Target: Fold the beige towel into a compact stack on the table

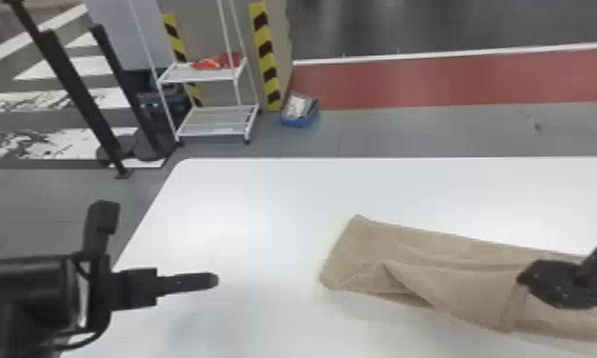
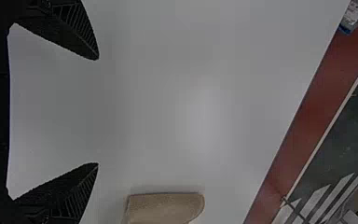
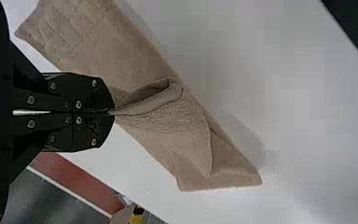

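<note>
Looks mid-fold to me: the beige towel (image 1: 459,278) is a long, rumpled strip on the worktop (image 1: 244,200), over on the robot's right. The right end effector (image 3: 113,112) is clamped together on a fold of it, arm coming in from the right edge. Next I'd lay that fold flat, let go, then double the strip up shorter. The left end effector (image 2: 98,111) hangs over the worktop, fingers wide apart, nothing between them.

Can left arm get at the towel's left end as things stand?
Probably yes: the left gripper is open, with tabletop between it and that end of the towel. The right gripper pinches the towel farther right.
</note>
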Controlling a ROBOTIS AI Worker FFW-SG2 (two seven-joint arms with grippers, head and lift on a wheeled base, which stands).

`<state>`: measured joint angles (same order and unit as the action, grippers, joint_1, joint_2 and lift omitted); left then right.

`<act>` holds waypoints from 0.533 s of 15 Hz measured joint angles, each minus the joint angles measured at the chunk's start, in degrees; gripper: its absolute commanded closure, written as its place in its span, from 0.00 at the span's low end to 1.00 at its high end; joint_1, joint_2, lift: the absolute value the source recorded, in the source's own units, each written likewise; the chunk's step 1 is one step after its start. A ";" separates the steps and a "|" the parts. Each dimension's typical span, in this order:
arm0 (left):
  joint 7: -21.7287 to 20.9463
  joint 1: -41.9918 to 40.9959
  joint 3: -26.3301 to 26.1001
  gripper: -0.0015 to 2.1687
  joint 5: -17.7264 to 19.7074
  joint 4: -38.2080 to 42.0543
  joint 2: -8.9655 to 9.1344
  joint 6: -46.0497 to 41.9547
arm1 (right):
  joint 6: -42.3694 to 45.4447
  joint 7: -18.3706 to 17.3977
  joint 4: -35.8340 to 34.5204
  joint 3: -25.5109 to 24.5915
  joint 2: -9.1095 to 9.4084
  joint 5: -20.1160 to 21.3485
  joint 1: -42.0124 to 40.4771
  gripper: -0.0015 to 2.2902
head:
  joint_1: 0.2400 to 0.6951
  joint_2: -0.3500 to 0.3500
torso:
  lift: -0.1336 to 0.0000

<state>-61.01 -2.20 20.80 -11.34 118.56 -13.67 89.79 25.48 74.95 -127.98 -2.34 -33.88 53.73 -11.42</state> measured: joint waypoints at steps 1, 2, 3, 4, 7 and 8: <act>0.10 0.00 -0.28 0.03 0.01 -0.14 0.04 0.00 | 0.20 0.77 -0.33 -0.92 -0.25 0.05 -2.04 0.54 | 1.00 0.73 | 0.07; 0.18 0.00 -0.68 0.03 0.01 -0.27 0.05 0.00 | 0.22 0.97 -0.40 -1.67 -0.20 0.49 -3.73 0.53 | 1.00 0.72 | 0.07; 0.22 0.01 -1.04 0.03 0.01 -0.38 0.05 0.00 | 0.10 1.31 -0.35 -2.11 0.04 0.80 -4.80 0.50 | 1.00 0.70 | 0.07; 0.27 0.04 -1.49 0.03 -0.03 -0.47 0.05 0.00 | -0.34 2.09 -0.20 -2.44 0.49 0.91 -5.93 0.28 | 1.00 0.68 | 0.07; 0.16 0.09 -2.00 0.03 -0.08 -0.59 0.02 0.00 | -5.92 3.18 -0.13 -2.19 3.49 0.63 -9.39 0.00 | 1.00 0.68 | 0.07; 0.06 0.09 -2.01 0.03 -0.09 -0.61 -0.07 0.00 | -9.49 3.18 -0.12 -1.93 4.89 0.23 -10.28 0.00 | 1.00 0.69 | 0.07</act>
<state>-60.94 -2.11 18.80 -11.43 117.95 -13.74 89.79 16.00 78.13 -128.10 -4.27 -28.98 53.95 -21.70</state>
